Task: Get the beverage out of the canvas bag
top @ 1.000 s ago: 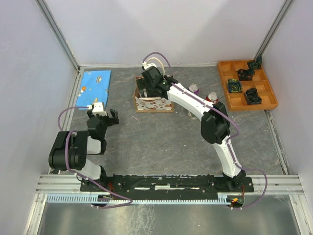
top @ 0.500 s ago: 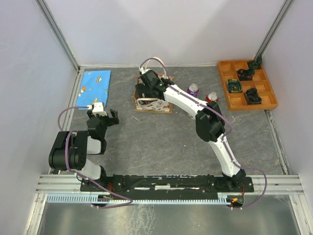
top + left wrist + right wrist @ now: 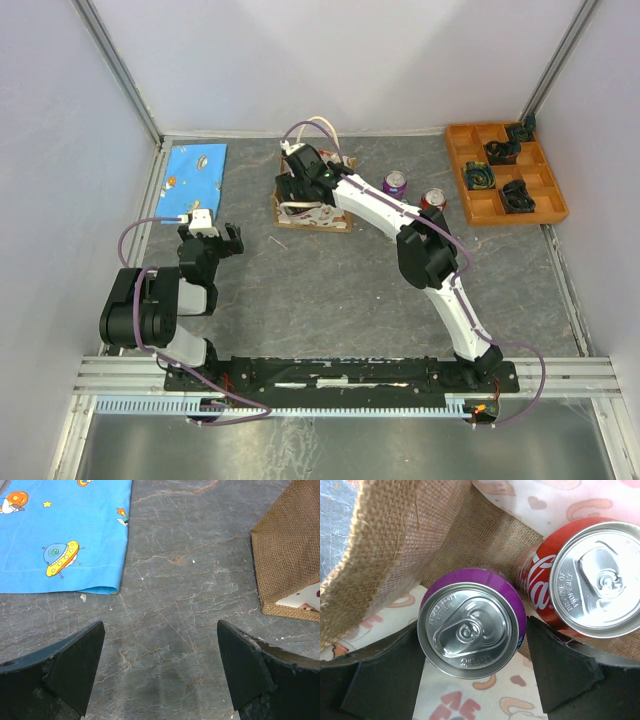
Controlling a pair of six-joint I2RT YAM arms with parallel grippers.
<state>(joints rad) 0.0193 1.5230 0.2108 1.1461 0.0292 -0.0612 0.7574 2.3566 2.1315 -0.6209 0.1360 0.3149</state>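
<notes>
**Top external view:** The white-and-black right arm (image 3: 385, 205) stretches across the grey stone-patterned table (image 3: 330, 280) to the small tan canvas bag with white patterned sides (image 3: 318, 214), which stands at the far middle of the table. The arm's wrist sits over the bag's open mouth, and its fingers are hidden from this camera. A purple can on the table (image 3: 396, 183) and a red can on the table (image 3: 433, 198) stand just right of the bag, close to each other. An orange compartment tray (image 3: 470, 205) lies in the far right corner, and a blue printed cloth (image 3: 195, 180) lies flat in the far left one. The left arm is folded near its base, with the left gripper (image 3: 228, 240) low over bare table, well apart from the bag.

**Left wrist view:** The left gripper's two dark fingers (image 3: 70, 665) are spread wide and hold nothing. Beyond them lie the blue cloth, printed with flying saucers, and one burlap corner of the bag at the right edge.

**Right wrist view:** Inside the bag, a purple beverage can with a silver pull-tab top (image 3: 470, 630) stands upright beside a red cola can (image 3: 597, 575). The right gripper (image 3: 472, 630) is spread wide, with one finger on each side of the purple can. Whether the fingers touch the can cannot be told.
</notes>
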